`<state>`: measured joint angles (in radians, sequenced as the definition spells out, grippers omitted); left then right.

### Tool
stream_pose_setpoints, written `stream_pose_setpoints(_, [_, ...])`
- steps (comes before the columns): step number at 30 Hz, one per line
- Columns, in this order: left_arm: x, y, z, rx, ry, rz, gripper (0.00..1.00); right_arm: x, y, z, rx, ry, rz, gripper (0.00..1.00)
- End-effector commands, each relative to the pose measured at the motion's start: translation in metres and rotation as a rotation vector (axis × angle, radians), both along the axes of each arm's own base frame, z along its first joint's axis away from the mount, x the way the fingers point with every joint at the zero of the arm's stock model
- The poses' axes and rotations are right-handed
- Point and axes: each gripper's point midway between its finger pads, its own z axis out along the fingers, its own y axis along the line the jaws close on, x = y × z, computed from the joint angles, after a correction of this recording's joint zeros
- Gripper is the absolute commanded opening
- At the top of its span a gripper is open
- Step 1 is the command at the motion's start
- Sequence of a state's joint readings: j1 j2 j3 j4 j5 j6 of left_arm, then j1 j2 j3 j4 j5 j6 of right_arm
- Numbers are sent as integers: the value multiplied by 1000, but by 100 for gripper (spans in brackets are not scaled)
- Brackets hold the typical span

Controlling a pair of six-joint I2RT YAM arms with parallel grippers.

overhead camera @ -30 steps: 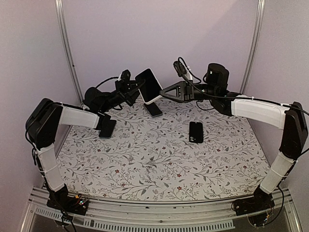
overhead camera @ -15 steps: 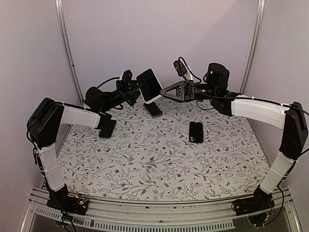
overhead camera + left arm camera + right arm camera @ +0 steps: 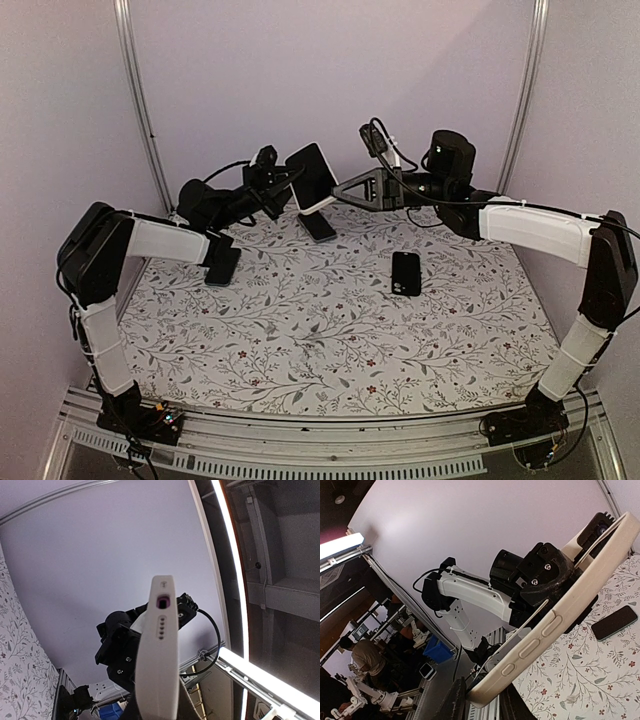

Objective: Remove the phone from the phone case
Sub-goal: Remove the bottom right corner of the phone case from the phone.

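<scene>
- Cased phone aloft: I have the phone, which looks fully seated in its pale phone case. It is raised above the far middle of the floral counter, with the dark screen tilted toward the overhead camera.
- The left tool is closed almost completely on the left edge of the phone case. The case sits edge-on to that wrist camera, with the port end facing it. I read this arm as the anchor that keeps the case from swinging.
- The right tool has one end of the phone case between narrowly parted fingers. I cannot tell whether they pinch it or only bracket it.
- My judgement on the mid-air hold is that both faces and the rim stay reachable. That lets one tool flex the soft rim off a corner while the other resists.
- Three dark handsets lie flat on the counter, clear of the work: one handset just below the raised phone, one by the left forearm, one right of centre.
</scene>
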<state>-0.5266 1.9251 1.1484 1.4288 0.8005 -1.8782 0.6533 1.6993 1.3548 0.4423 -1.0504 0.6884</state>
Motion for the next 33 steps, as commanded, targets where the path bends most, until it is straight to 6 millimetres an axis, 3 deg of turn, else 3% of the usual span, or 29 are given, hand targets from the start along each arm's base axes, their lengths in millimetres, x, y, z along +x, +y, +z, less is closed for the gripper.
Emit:
stream_pose_setpoints(1, [-36,-55,-55,133,121,-184,0,-27,15,50,142,-242,23,20])
stream_pose_setpoints(8, [-36,-57,-50,123,105,-198,0,-17,17,37,96,-239,-29,21])
stream_pose_setpoints(15, [-41,-61,-50,112,109,-220,0,-16,17,36,91,-247,-40,30])
stream_pose_setpoints(20, [-42,-62,-51,90,121,-231,0,-18,16,45,108,-273,-35,29])
stream_pose_setpoints(26, [-49,-64,-46,62,118,-267,0,-23,15,59,139,-327,-22,19])
stream_pose_setpoints(33, [-56,-69,-42,53,108,-297,0,-27,16,79,193,-385,15,20])
